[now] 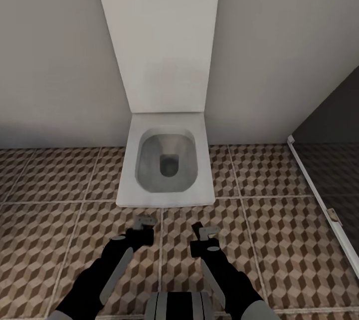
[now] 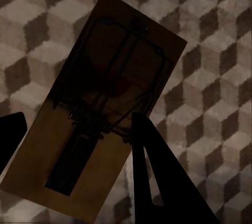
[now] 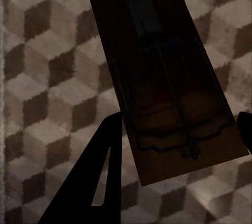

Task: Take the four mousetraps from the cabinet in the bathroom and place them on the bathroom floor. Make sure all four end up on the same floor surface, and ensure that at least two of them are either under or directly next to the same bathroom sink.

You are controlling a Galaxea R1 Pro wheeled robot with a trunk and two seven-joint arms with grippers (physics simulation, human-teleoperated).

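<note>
No readable text, labels, brands, numbers or signs appear on anything in the head or either wrist view.

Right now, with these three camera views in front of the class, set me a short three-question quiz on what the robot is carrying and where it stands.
1. True or false: each claw, left claw and right claw, is shut on a mousetrap.
2. What white fixture stands straight ahead of the robot against the wall?
A. a bathtub
B. a toilet with its lid raised
C. a sink
3. Fill in: in both wrist views, the left mousetrap and the right mousetrap are seen against the cube-patterned ____.

Key: 1 true; 2 B; 3 bathroom floor.
</note>
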